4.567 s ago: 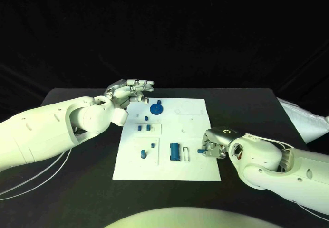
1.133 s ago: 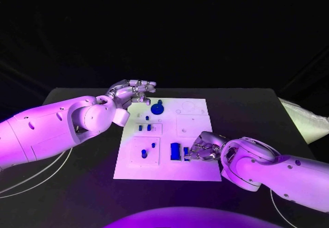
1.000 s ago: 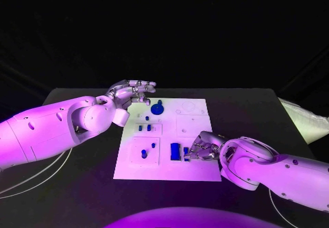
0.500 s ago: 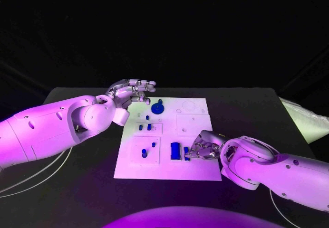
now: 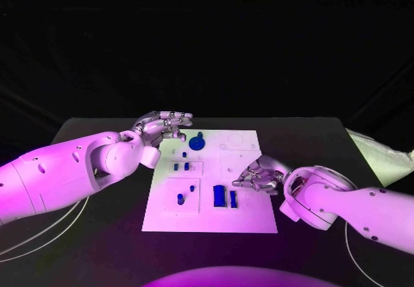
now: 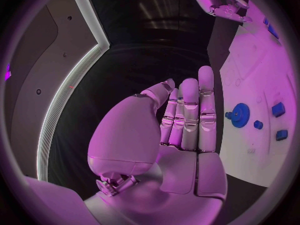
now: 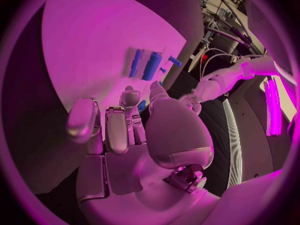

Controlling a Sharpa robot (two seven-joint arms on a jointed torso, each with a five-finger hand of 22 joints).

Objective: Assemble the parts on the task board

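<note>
Now the right hand hovers over the task board mid-frame, fingers curled; whether it holds anything, I cannot tell. Just below-left of it sit the thick blue block and a thin bar. At the board's upper left the left hand waits empty, fingers loosely apart, near the blue gear. Several parts look seated, and empty slots suggest more to do

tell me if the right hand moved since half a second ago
Yes. The right hand has shifted away from the robot along the task board, from beside the narrow blue bar to past its far end.
</note>
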